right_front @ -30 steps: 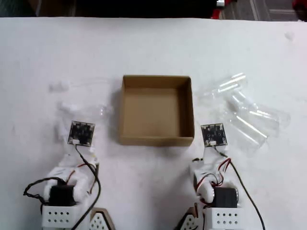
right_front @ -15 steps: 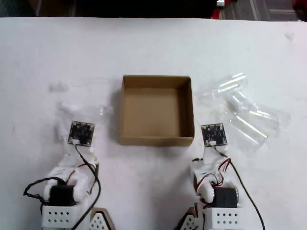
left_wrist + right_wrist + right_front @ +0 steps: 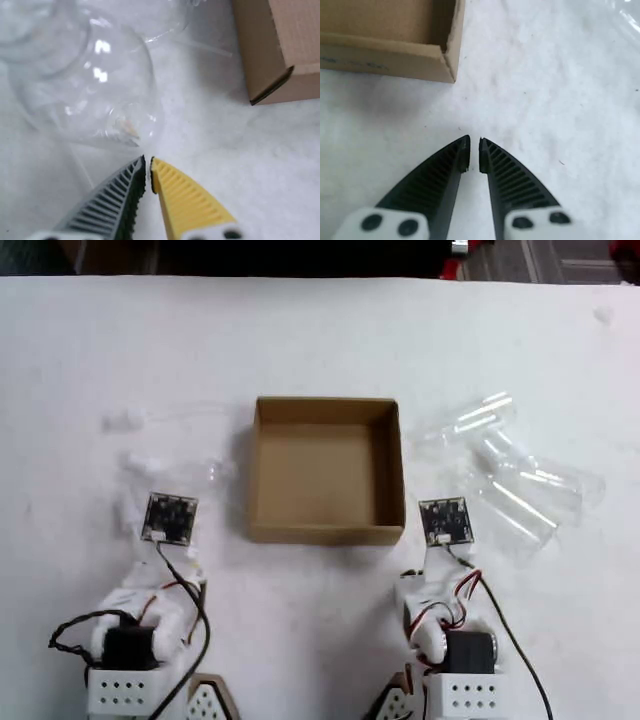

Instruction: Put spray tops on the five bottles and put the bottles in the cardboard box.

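Nothing has moved over the last second: both arms sit folded at the lower edge of the high view exactly as before, and every object lies where it lay. The open brown cardboard box stands in the middle of the white table with nothing inside it. The clear plastic bottles lie on their sides in a loose heap at the right of the frame, near the box's right wall and without tops. A fainter cluster of clear plastic pieces lies left of the box (probably spray tops, though they are too glassy to tell).

The left end effector, with one grey finger and one yellow, is pressed together and holds nothing. Its tips stop just short of the clear plastic pieces. The right end effector, black-fingered, is likewise pressed together over bare table near the box's corner. By my judgement the task has not begun: no bottle is capped and none is boxed.
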